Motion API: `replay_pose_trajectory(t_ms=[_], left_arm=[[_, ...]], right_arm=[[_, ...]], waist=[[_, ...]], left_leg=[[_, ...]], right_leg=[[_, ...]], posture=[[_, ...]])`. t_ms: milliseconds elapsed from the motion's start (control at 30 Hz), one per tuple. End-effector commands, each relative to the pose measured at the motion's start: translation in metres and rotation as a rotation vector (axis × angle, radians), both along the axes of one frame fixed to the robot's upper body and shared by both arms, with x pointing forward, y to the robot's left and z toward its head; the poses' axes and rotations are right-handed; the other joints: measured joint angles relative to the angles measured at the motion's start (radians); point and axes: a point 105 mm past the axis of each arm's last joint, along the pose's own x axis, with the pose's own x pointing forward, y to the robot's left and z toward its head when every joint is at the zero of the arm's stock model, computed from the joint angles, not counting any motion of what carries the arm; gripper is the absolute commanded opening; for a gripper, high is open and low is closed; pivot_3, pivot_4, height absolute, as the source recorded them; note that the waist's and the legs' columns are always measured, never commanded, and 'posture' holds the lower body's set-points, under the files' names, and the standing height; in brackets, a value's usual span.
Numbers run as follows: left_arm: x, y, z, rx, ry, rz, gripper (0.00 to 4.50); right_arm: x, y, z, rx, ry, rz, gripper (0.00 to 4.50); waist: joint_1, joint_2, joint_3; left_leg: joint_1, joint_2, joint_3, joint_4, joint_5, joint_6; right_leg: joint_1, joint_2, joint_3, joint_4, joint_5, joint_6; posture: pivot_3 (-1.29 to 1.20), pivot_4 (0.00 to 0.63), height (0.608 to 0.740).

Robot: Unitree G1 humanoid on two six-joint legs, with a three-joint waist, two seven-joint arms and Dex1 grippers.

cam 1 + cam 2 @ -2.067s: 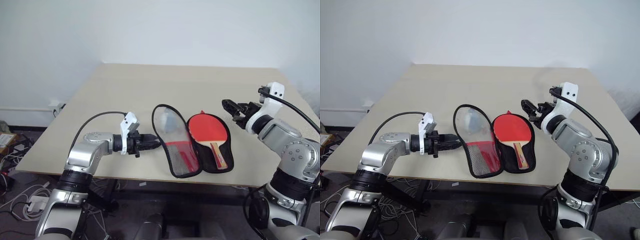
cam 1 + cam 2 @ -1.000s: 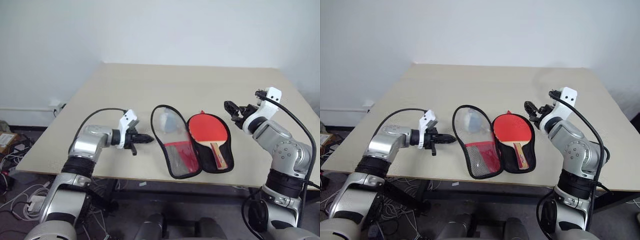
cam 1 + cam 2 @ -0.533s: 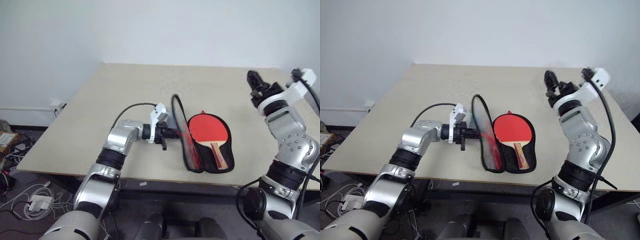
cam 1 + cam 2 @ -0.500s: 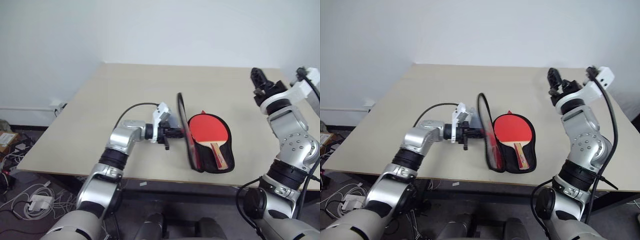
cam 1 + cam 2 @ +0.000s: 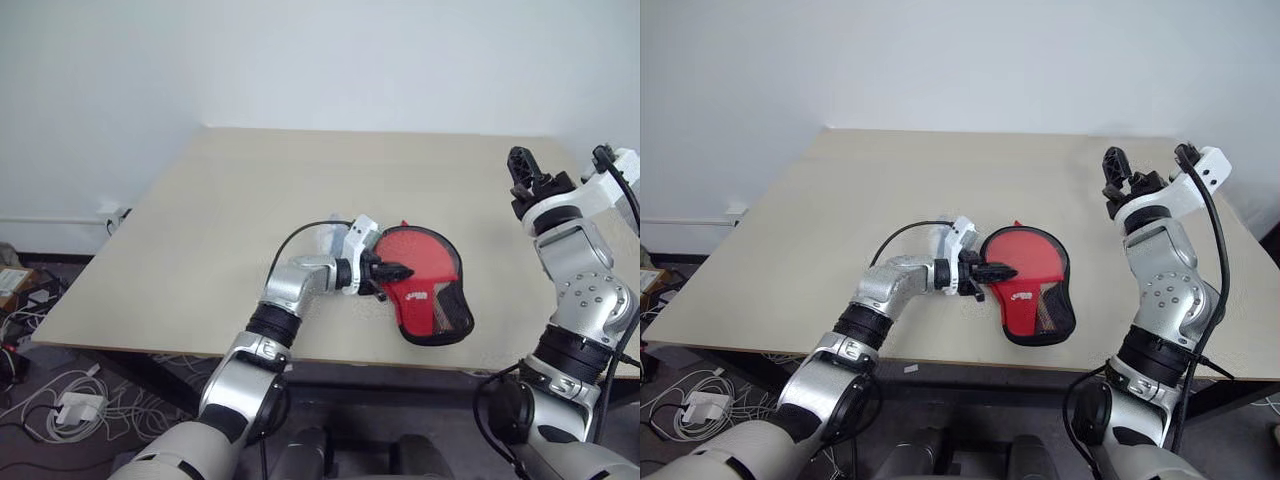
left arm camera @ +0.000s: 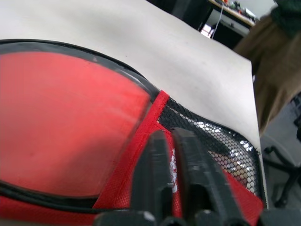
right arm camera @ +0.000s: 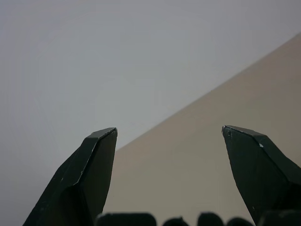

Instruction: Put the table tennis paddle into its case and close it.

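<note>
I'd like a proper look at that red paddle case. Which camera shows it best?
Either head camera view: the whole case lies folded shut on the table, red side up, with the left gripper over its edge. The left wrist view is a close-up of its red window and black mesh. The right wrist view looks past it.

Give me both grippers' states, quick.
Left gripper: fingers almost together, over the closed case, gripping nothing.
Right gripper: open, empty, raised above the table.
</note>
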Motion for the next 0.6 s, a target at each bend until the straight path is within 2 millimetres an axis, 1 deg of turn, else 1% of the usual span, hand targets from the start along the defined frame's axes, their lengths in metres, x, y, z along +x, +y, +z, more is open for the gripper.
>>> replay_pose_trajectory(t_ms=[33, 67, 100, 133, 200, 267, 333, 433, 500, 600], left_arm=[[0.003, 0.014, 0.030, -0.041, -0.037, 0.031, 1.57], [0.002, 0.019, 0.030, -0.028, -0.026, 0.041, 2.02], [0.001, 0.028, 0.030, -0.025, 0.027, 0.069, 2.23], [-0.001, 0.035, 0.029, -0.019, 0.062, 0.089, 2.23], [-0.007, 0.047, 0.020, 0.026, 0.137, 0.140, 2.23], [-0.010, 0.053, 0.011, 0.062, 0.185, 0.187, 2.23], [-0.013, 0.057, 0.002, 0.052, 0.281, 0.241, 2.23], [-0.017, 0.054, -0.008, 0.020, 0.409, 0.283, 2.23], [-0.014, 0.049, -0.012, 0.021, 0.459, 0.315, 2.23], [-0.012, 0.033, -0.009, -0.033, 0.546, 0.305, 2.23]], right_arm=[[-0.001, 0.008, 0.007, -0.049, -0.019, 0.043, 3.88], [-0.001, 0.009, 0.004, -0.061, -0.007, 0.051, 3.88], [0.000, 0.012, 0.000, -0.070, 0.009, 0.060, 3.88], [0.000, 0.014, -0.003, -0.074, 0.020, 0.065, 3.88], [0.001, 0.018, -0.007, -0.086, 0.035, 0.076, 3.88], [0.001, 0.019, -0.010, -0.091, 0.039, 0.076, 3.88], [0.002, 0.019, -0.012, -0.079, 0.044, 0.075, 3.88], [0.002, 0.020, -0.015, -0.072, 0.049, 0.073, 3.88], [0.001, 0.019, -0.017, -0.065, 0.051, 0.068, 3.88], [0.001, 0.019, -0.020, -0.061, 0.055, 0.065, 3.88]], waist=[[0.000, 0.000, 0.000], [0.000, 0.001, 0.000], [0.000, 0.001, 0.000], [-0.001, 0.001, 0.000], [-0.001, 0.001, 0.000], [0.000, 0.001, 0.000], [0.003, 0.001, 0.000], [0.005, 0.001, 0.000], [0.005, 0.001, 0.000], [0.005, 0.001, 0.000]], left_leg=[[0.000, 0.000, 0.000, 0.000, 0.000, 0.000], [0.000, 0.000, 0.000, 0.000, 0.000, 0.000], [0.000, 0.000, 0.000, 0.000, 0.000, 0.000], [0.000, 0.000, 0.000, 0.000, 0.000, 0.000], [0.000, 0.001, 0.000, 0.000, 0.000, 0.000], [0.000, 0.001, 0.000, 0.000, 0.000, 0.000], [0.000, 0.001, -0.001, 0.001, 0.000, 0.000], [0.000, 0.000, -0.002, 0.003, 0.000, 0.000], [0.000, 0.000, -0.002, 0.003, 0.000, 0.000], [0.000, 0.000, -0.001, 0.003, 0.000, -0.001]], right_leg=[[0.000, 0.000, 0.000, 0.000, 0.000, 0.000], [0.000, 0.000, 0.000, 0.000, 0.000, 0.000], [0.000, 0.000, 0.000, 0.000, 0.000, 0.000], [0.000, 0.001, 0.000, 0.000, 0.000, 0.000], [0.000, 0.001, 0.001, 0.000, 0.000, 0.000], [0.000, 0.001, 0.001, 0.000, 0.000, 0.000], [-0.001, 0.002, 0.000, 0.000, 0.000, 0.000], [0.000, 0.001, 0.000, 0.000, 0.001, 0.001], [0.000, 0.001, 0.000, -0.001, 0.001, 0.001], [0.000, 0.001, 0.000, -0.001, 0.001, 0.001]], posture=[[0.00, 0.000, 0.740], [0.00, 0.000, 0.740], [0.00, 0.000, 0.740], [0.00, 0.000, 0.740], [0.00, 0.000, 0.740], [0.00, 0.000, 0.740], [0.00, 0.000, 0.740], [0.00, 0.000, 0.740], [0.00, 0.000, 0.740], [0.00, 0.000, 0.740]])
